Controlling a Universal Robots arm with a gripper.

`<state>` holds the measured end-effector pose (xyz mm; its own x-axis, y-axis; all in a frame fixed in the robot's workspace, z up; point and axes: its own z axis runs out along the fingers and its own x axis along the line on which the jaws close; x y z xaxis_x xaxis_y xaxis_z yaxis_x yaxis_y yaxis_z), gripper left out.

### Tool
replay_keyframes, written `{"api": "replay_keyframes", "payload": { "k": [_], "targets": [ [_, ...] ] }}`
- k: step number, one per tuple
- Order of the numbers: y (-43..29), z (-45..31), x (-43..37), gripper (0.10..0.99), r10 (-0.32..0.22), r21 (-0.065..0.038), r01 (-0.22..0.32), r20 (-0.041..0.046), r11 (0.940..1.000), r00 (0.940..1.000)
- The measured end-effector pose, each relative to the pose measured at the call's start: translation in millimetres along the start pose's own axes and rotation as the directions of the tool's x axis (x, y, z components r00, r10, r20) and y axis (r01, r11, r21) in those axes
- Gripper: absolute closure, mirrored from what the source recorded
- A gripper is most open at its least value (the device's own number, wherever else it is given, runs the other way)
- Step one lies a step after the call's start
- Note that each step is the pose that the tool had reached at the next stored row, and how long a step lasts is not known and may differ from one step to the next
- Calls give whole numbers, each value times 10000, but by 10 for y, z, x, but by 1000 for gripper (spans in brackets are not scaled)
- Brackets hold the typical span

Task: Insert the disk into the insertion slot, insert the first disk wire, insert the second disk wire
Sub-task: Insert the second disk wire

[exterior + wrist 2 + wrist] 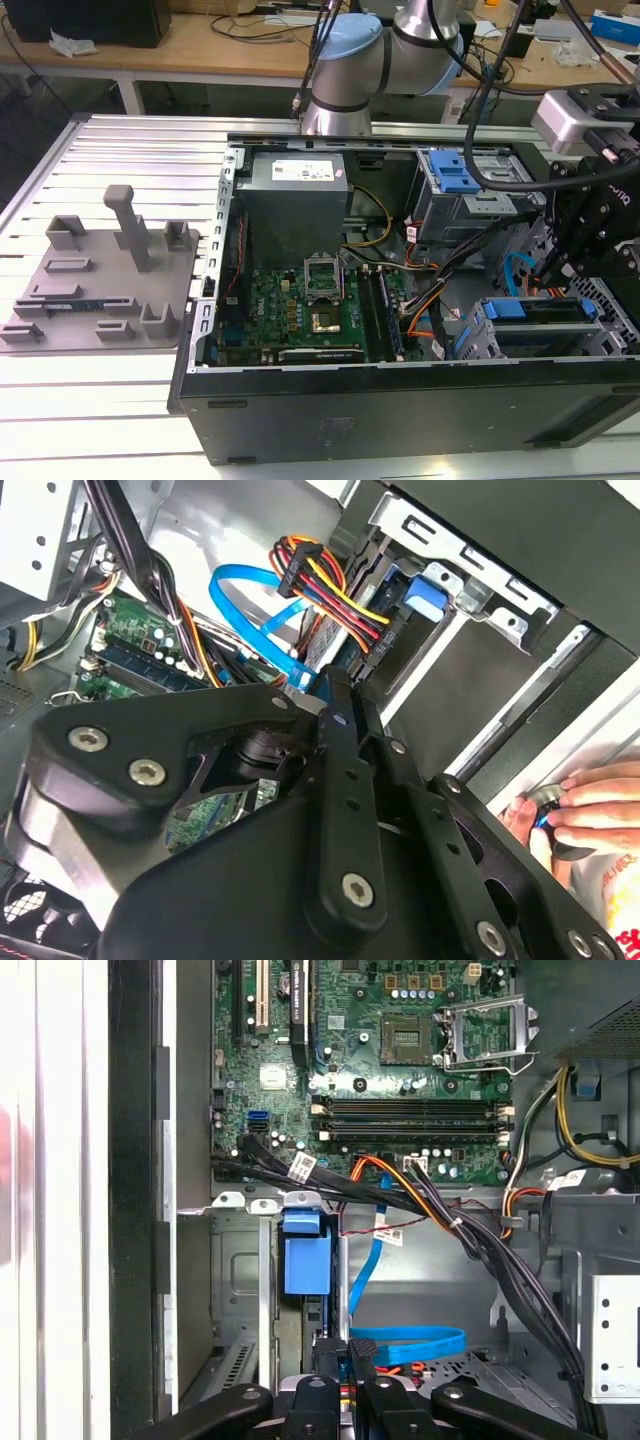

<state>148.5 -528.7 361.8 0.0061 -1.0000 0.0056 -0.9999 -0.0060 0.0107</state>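
1. The work sits on a slatted metal table (120, 160) in a cluttered lab. An open computer case (400, 420) lies on it, with a grey fixture plate (100, 280) on the exterior view's left.
2. Nearest my wrist cameras is the gripper (350, 1355). Its fingers are drawn almost together. The blue wire (410, 1345) runs right up to the tips, so I judge it is pinched there, though the contact itself is hidden.
3. Just beyond the tips is the disk (505, 308). It already sits inside the insertion slot (475, 335), and its blue carrier tab stands at the bay mouth in the first wrist view.
4. So I judge 1 of the 3 steps is done and a wire is in hand. To do it well I would keep the plug square to the disk's rear edge, press straight along the socket and go slowly.
5. The bundled power plug (305, 565), with its red, yellow and black leads, hangs close beside the blue wire. I would keep the 2 from tangling or snagging on the fingers.
6. Farther in lies the motherboard (380, 1070), well apart from the work.
7. A person's hand (585, 805) rests at the case's outer side, so I would keep the motion small.
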Motion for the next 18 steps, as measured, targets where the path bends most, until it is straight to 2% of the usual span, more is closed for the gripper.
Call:
{"api": "replay_keyframes", "payload": {
  "k": [9,13,14,16,18],
  "targets": [
    [0,51,82,925,6,0,-6,52,10000,10000],
    [-3,77,89,925,7,0,-7,147,10000,9999],
    [-4,80,89,925,6,0,-6,185,10000,9998],
    [-4,90,93,925,5,0,-5,313,10000,9995],
    [-5,90,96,925,4,1,-4,324,10000,9995]
  ]
}}
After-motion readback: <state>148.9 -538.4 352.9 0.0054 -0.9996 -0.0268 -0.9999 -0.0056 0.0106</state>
